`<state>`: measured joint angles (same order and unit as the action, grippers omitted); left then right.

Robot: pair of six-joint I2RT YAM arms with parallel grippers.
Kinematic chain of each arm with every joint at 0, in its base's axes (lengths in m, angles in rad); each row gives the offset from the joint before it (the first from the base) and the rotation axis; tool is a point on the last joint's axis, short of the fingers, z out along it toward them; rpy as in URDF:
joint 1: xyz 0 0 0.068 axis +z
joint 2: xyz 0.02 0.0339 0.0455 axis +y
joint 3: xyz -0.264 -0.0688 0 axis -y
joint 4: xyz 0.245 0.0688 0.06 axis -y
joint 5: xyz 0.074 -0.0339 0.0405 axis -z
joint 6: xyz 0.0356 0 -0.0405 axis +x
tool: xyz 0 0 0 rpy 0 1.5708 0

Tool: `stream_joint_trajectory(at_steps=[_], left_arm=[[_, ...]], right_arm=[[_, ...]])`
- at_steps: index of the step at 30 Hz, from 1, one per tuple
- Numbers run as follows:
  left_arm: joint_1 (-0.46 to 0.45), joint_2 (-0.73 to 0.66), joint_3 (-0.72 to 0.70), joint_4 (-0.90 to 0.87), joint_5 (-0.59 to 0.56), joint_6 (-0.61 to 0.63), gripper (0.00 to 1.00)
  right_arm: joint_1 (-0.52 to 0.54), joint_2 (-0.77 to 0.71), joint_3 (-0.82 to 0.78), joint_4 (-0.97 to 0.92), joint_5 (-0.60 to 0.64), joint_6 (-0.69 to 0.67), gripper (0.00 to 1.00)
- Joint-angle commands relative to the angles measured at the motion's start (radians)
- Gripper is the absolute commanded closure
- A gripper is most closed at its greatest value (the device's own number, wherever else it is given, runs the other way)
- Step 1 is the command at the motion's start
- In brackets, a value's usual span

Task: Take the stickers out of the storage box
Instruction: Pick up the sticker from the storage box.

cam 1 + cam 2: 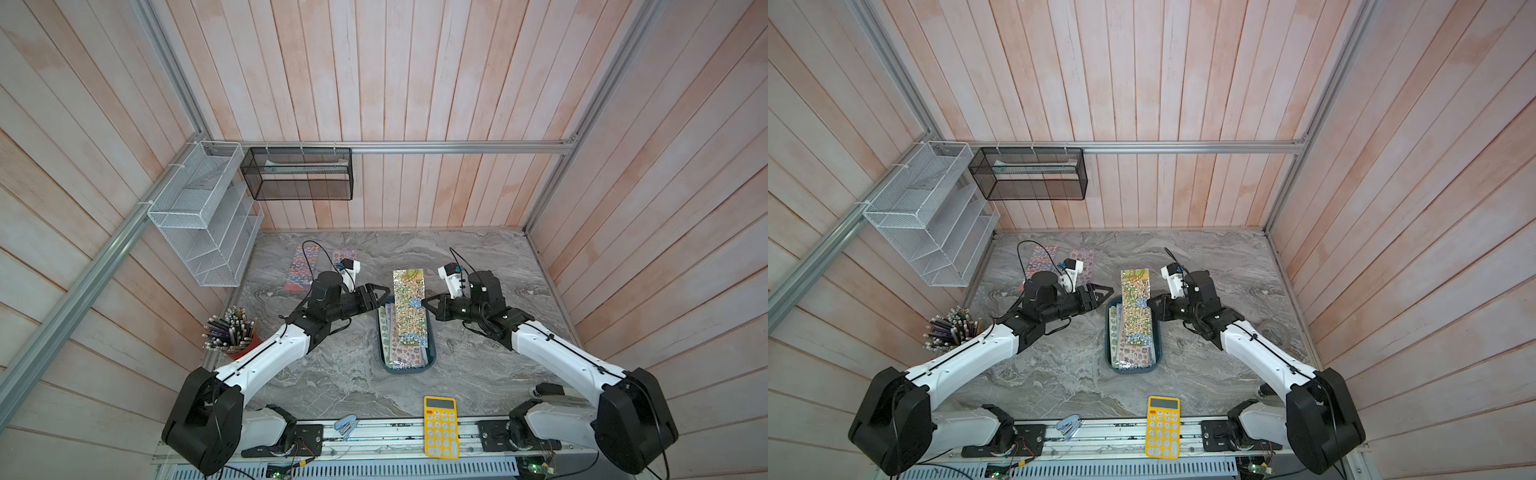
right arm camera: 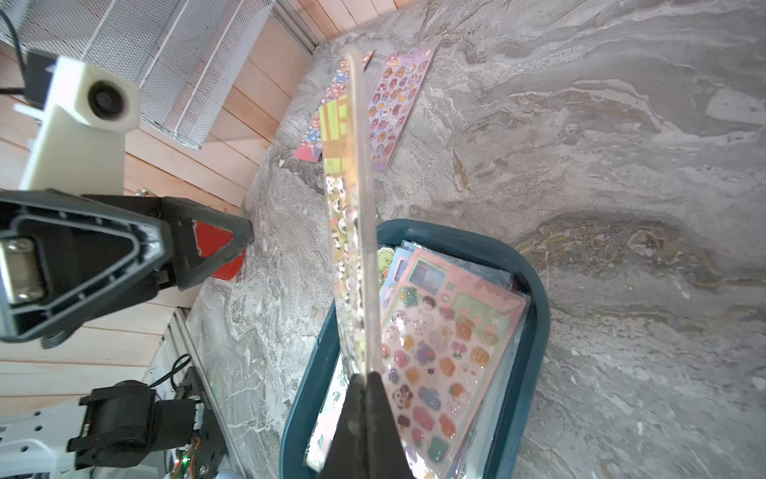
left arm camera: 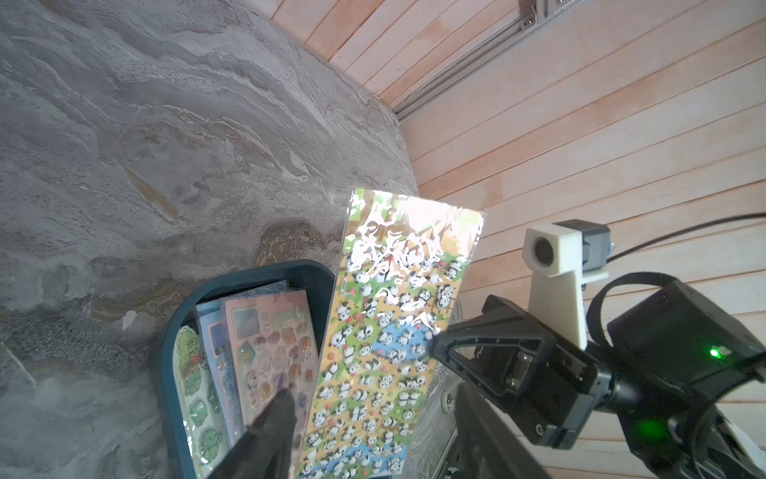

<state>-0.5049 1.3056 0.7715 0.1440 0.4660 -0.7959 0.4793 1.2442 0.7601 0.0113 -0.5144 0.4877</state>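
Marble table [image 1: 353, 386]: bears everything.
Teal storage box [image 1: 405, 371]: centre, stickers [image 1: 399, 357] stacked inside.
Panda sticker sheet [image 1: 409, 307]: tilted above box, edge pinched by right gripper [image 1: 424, 302].
Red-blue sheet [image 1: 300, 266], lilac sheet [image 2: 393, 108]: flat, far-left.
Left gripper [image 1: 384, 296]: spread, beside box.

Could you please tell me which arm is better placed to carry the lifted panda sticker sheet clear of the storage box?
Right, most likely. The right gripper is shut on the panda sheet, holding it tilted above the storage box; the left gripper stands open beside it, holding nothing.
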Motion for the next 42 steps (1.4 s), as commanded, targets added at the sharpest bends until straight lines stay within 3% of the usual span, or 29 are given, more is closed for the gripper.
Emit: stream_joint_trajectory(at_steps=[1, 9, 11, 14, 16, 18, 21, 22, 26, 32, 35, 38, 40, 42], left_arm=[[-0.031, 0.045, 0.05, 0.008, 0.02, 0.044, 0.39], [-0.08, 0.111, 0.114, 0.048, 0.069, 0.051, 0.44], [-0.08, 0.113, 0.119, 0.057, 0.079, 0.044, 0.51], [-0.079, 0.113, 0.131, 0.057, 0.084, 0.044, 0.77], [-0.078, 0.113, 0.139, 0.048, 0.08, 0.048, 0.82], [-0.079, 0.111, 0.153, 0.012, 0.054, 0.063, 0.76], [-0.07, 0.1, 0.163, -0.062, -0.016, 0.095, 0.5], [-0.062, 0.097, 0.157, -0.067, -0.021, 0.096, 0.46], [-0.046, 0.093, 0.149, -0.081, -0.01, 0.103, 0.38], [-0.07, 0.11, 0.164, -0.052, 0.071, 0.125, 0.38], [-0.08, 0.117, 0.172, -0.026, 0.096, 0.126, 0.5], [-0.079, 0.118, 0.176, -0.015, 0.102, 0.115, 0.82], [-0.079, 0.116, 0.18, -0.018, 0.09, 0.114, 0.96], [-0.073, 0.121, 0.19, -0.029, 0.078, 0.112, 1.0]], right_arm=[[-0.016, -0.02, 0.008, 0.031, -0.098, 0.021, 1.0], [-0.048, -0.01, 0.004, 0.081, -0.212, 0.069, 1.0], [-0.053, -0.009, 0.002, 0.091, -0.224, 0.076, 1.0], [-0.055, -0.01, 0.008, 0.087, -0.224, 0.074, 1.0], [-0.055, -0.012, 0.01, 0.084, -0.228, 0.072, 1.0], [-0.055, -0.014, 0.013, 0.082, -0.236, 0.074, 1.0], [-0.094, -0.018, 0.021, 0.081, -0.264, 0.074, 1.0], [-0.097, -0.02, 0.026, 0.077, -0.274, 0.071, 1.0], [-0.109, -0.016, 0.043, 0.059, -0.313, 0.06, 1.0], [-0.117, 0.004, 0.053, 0.078, -0.365, 0.075, 1.0], [-0.117, 0.011, 0.056, 0.082, -0.369, 0.08, 1.0], [-0.117, 0.014, 0.056, 0.079, -0.362, 0.081, 1.0], [-0.117, 0.013, 0.056, 0.071, -0.353, 0.077, 1.0], [-0.119, 0.012, 0.057, 0.052, -0.333, 0.067, 1.0]])
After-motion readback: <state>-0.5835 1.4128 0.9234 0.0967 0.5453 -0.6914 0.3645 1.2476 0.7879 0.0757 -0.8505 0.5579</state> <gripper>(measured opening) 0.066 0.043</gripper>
